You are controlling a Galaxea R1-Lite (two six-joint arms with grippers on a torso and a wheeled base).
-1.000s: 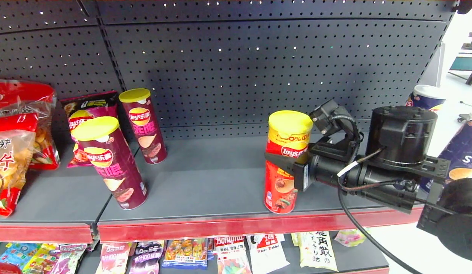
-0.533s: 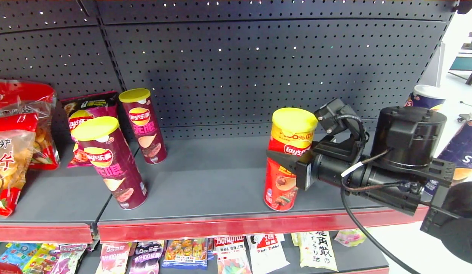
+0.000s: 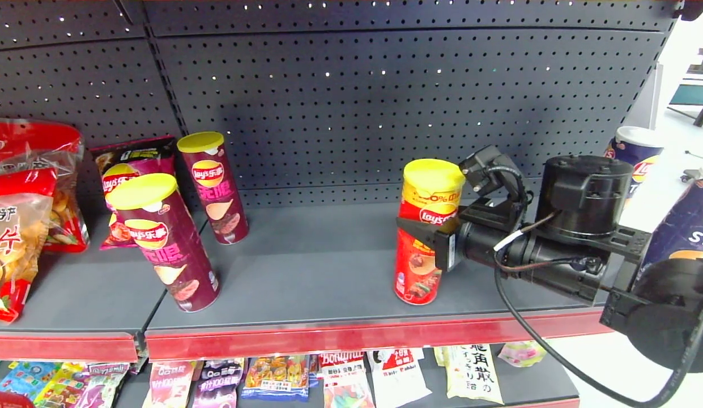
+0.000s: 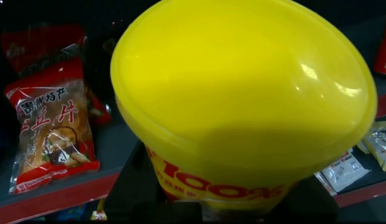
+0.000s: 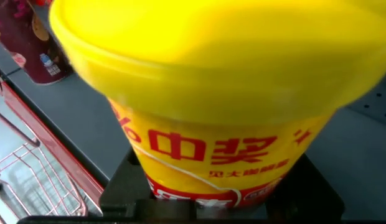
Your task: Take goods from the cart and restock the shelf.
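Observation:
A red chip can (image 3: 424, 277) with a yellow lid stands slightly tilted at the right of the grey shelf (image 3: 317, 272), its base at the shelf surface. My right gripper (image 3: 427, 241) is shut on its middle from the right side. In the right wrist view the same can (image 5: 211, 93) looms close, with the gripper's dark body just below it. In the left wrist view a second yellow-lidded can (image 4: 243, 93) sits in my left gripper (image 4: 230, 208), which is shut on it, in front of the shelf.
Two purple cans (image 3: 164, 249) (image 3: 214, 187) and snack bags (image 3: 28, 204) stand at the shelf's left. Blue cans (image 3: 685, 226) are at the far right. Below the red shelf lip (image 3: 357, 337) lie several packets (image 3: 340, 379). The cart's wire basket (image 5: 31, 180) is below.
My right arm has carried the red can a little deeper onto the shelf, away from the red front lip. The other goods have not moved.

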